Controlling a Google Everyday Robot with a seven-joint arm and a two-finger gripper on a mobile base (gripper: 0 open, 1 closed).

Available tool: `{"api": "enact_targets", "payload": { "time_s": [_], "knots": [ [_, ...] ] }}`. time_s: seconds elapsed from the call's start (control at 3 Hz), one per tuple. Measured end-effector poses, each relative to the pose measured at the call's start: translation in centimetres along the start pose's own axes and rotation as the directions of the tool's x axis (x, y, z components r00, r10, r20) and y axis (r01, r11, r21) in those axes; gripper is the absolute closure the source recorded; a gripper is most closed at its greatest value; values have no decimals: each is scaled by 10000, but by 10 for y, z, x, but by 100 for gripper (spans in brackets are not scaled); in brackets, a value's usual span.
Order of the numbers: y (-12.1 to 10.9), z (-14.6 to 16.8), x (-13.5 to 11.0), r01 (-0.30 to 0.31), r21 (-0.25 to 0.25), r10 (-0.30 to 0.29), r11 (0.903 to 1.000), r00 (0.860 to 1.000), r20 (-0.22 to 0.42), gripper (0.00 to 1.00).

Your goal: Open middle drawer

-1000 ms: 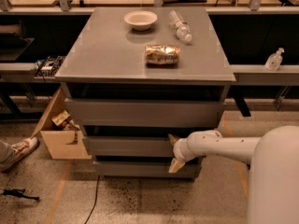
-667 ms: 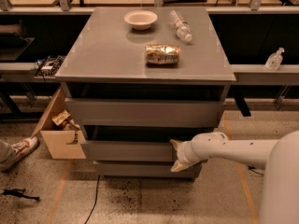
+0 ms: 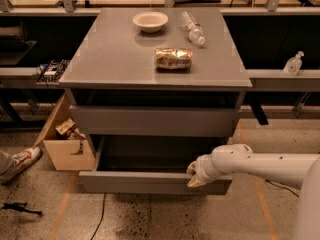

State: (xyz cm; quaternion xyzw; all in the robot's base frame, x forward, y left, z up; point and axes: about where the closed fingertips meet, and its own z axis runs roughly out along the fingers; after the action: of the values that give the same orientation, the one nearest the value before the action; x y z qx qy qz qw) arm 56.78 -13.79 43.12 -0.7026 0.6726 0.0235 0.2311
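Claw (image 3: 194,176) at front edge of open middle drawer (image 3: 140,182), right side.

A flat grey tabletop (image 3: 110,59) is seen on top of the cabinet, and three things are carried on it. A pale bowl (image 3: 150,20) is set upright near the back edge. A clear plastic bottle (image 3: 193,28) is laid on its side to the right of the bowl, apart from it. A crumpled, shiny snack bag (image 3: 173,58) is laid nearer the front, touching neither. Below, a speckled floor (image 3: 150,219) marked with orange lines is seen, and an open cardboard box (image 3: 65,151) is stood on it just beside the cabinet's left side. The gripper (image 3: 194,174) is placed at the top edge of the middle drawer (image 3: 140,182), toward its right end.
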Motion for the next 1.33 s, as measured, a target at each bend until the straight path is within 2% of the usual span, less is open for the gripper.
{"api": "enact_targets", "payload": {
  "time_s": [0.33, 1.33],
  "knots": [
    [-1, -4, -2, 0, -4, 0, 10000, 10000, 1, 100],
    [6, -7, -1, 2, -84, -2, 10000, 10000, -22, 100]
  ]
}}
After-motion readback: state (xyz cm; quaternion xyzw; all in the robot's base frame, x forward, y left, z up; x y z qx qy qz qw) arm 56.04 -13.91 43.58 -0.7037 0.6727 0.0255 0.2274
